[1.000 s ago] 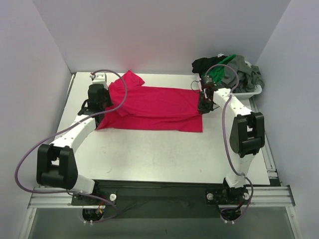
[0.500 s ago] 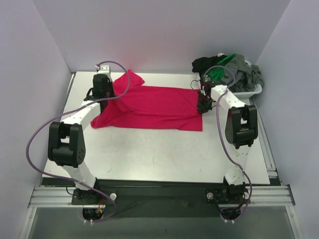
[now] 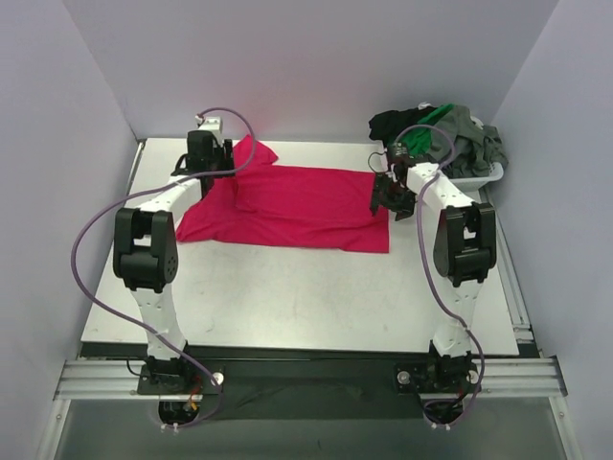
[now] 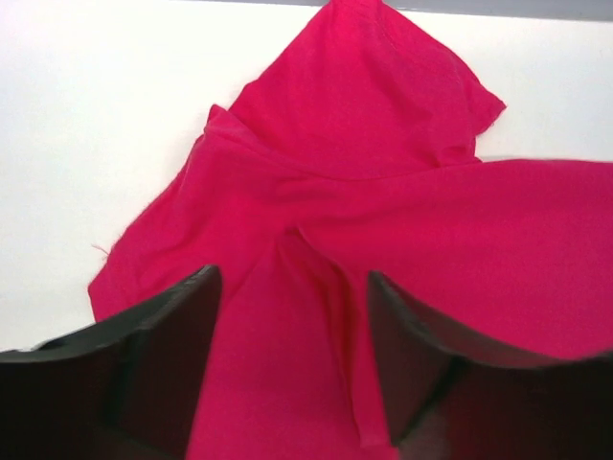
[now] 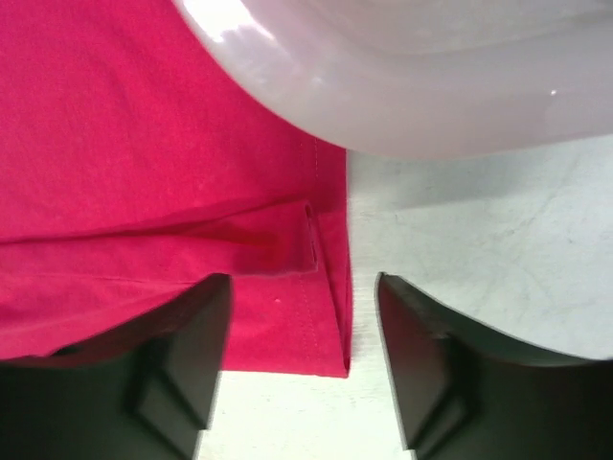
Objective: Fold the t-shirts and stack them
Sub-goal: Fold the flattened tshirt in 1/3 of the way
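The left gripper [image 4: 292,283] hangs open over the sleeve end of the crimson-red t-shirt [image 3: 297,206], which lies flat on the table [image 3: 287,297]. The right gripper [image 5: 302,287] gapes empty above its hem corner. The cloth looks light and limp, best pinched at the edges. Right of it, a white basket [image 3: 482,178] holds green, grey and black shirts [image 3: 450,129].

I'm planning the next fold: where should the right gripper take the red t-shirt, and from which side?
Likely the hem corner on the right edge of the red t-shirt: it lies flat against bare table. Come from the right, over the table, sliding one finger under. The right gripper hangs open above it.
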Tool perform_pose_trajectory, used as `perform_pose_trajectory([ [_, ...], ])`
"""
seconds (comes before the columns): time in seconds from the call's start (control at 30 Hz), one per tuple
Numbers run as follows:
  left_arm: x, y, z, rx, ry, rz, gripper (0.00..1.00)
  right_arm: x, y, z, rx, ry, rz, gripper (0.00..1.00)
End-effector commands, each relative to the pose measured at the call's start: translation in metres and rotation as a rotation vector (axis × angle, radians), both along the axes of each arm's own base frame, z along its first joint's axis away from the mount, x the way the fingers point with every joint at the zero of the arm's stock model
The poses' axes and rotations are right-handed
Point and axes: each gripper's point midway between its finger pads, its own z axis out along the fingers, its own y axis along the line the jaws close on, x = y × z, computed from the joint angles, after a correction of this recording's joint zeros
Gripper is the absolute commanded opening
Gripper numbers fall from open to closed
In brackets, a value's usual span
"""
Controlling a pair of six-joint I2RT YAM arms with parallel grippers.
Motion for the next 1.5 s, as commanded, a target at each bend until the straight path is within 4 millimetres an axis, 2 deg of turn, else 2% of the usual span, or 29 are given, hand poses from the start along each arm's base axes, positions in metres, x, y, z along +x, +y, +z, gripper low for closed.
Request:
perform_pose_trajectory([
  [0.0,0.01,0.0,0.035,-0.024,-0.072,-0.007,0.76,-0.002,-0.005,0.023,-0.024,-0.027,0.006,0.67],
  [0.03,0.001,0.005,0.036,-0.03,-0.073,0.021,0.9,-0.007,-0.005,0.026,-0.027,-0.032,0.009,0.73],
  [0.1,-0.008,0.01,0.037,-0.034,-0.074,0.053,0.95,-0.012,-0.007,0.027,-0.04,-0.036,0.009,0.75],
  [0.13,-0.015,0.018,0.047,-0.036,-0.089,0.096,0.96,-0.018,-0.007,0.028,-0.038,-0.044,0.005,0.75],
  [0.17,-0.026,0.023,0.033,-0.031,-0.051,0.119,0.97,-0.023,-0.007,0.025,-0.036,-0.039,0.008,0.75],
  [0.2,-0.033,0.027,0.03,-0.032,-0.04,0.141,0.97,-0.027,-0.005,0.024,-0.03,-0.043,0.006,0.75],
  [0.23,-0.04,0.034,0.038,-0.044,-0.054,0.18,0.97,-0.026,-0.004,0.031,-0.017,-0.081,0.006,0.73],
  [0.27,-0.053,0.04,0.021,-0.044,-0.016,0.203,0.97,-0.041,-0.004,0.019,-0.014,-0.051,0.005,0.72],
  [0.33,-0.072,0.051,0.016,-0.077,0.012,0.264,0.97,-0.047,0.0,0.022,0.013,-0.086,0.01,0.64],
  [0.37,-0.08,0.06,0.012,-0.093,0.024,0.293,0.96,-0.061,0.0,0.011,0.015,-0.058,0.006,0.61],
  [0.4,-0.094,0.065,-0.004,-0.102,0.059,0.312,0.96,-0.068,0.001,0.007,0.023,-0.053,0.009,0.59],
  [0.43,-0.1,0.067,0.003,-0.131,0.037,0.329,0.96,-0.068,0.002,0.008,0.035,-0.076,0.009,0.54],
  [0.47,-0.105,0.074,0.002,-0.142,0.033,0.352,0.96,-0.072,0.001,0.005,0.036,-0.071,0.008,0.52],
  [0.5,-0.118,0.076,-0.013,-0.143,0.066,0.365,0.96,-0.081,0.0,-0.004,0.032,-0.047,0.006,0.49],
  [0.57,-0.126,0.082,-0.009,-0.155,0.034,0.402,0.96,-0.086,0.0,-0.011,0.037,-0.039,0.004,0.42],
  [0.63,-0.138,0.088,-0.018,-0.14,0.05,0.432,0.96,-0.091,0.0,-0.017,0.04,-0.024,0.001,0.4],
  [0.73,-0.151,0.097,-0.029,-0.124,0.098,0.466,0.96,-0.089,-0.002,-0.018,0.035,-0.036,-0.003,0.4],
  [0.8,-0.155,0.099,-0.033,-0.127,0.109,0.472,0.96,-0.087,-0.002,-0.018,0.035,-0.039,-0.004,0.39],
  [0.83,-0.157,0.11,-0.033,-0.138,0.107,0.496,0.96,-0.086,-0.002,-0.02,0.032,-0.038,-0.003,0.39],
  [1.0,-0.168,0.12,-0.044,-0.155,0.139,0.516,0.94,-0.081,0.0,-0.025,0.036,-0.029,0.001,0.38],
  [1.3,-0.177,0.126,-0.061,-0.12,0.2,0.538,0.9,-0.089,-0.007,-0.035,0.017,0.004,-0.019,0.23],
  [1.4,-0.179,0.127,-0.068,-0.105,0.229,0.542,0.87,-0.09,-0.008,-0.036,0.014,0.006,-0.02,0.15],
  [1.47,-0.181,0.128,-0.072,-0.099,0.246,0.549,0.84,-0.09,-0.008,-0.035,0.012,0.004,-0.023,0.14],
])
